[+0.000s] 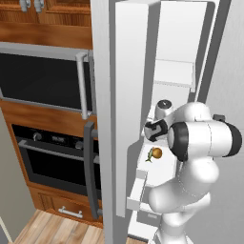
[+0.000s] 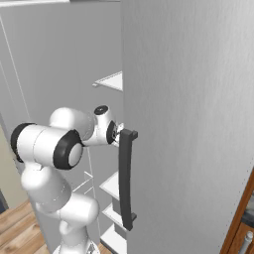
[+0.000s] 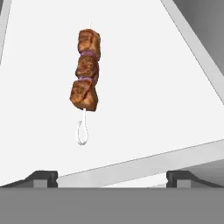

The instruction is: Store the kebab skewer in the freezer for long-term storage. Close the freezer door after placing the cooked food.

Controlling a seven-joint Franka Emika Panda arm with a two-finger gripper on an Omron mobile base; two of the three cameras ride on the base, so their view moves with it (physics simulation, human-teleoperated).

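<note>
Kebab skewer (image 3: 86, 72): lying flat on a white freezer shelf (image 3: 144, 87), three browned chunks on a thin stick with a looped end, free of any grip.
Pincer (image 3: 112, 177): spread wide, both tips apart, pinching nothing, just above the shelf.
Freezer door (image 1: 127, 109): standing open, dark bar handle (image 1: 89, 169) facing the wall oven (image 1: 47, 152).
Arm (image 1: 200, 138): reaching into the freezer (image 1: 174, 71).

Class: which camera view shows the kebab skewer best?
The hand view: the kebab skewer lies unobstructed on a white freezer shelf, chunks and looped end clear. The left base view shows it small; the right base view doesn't help.
</note>
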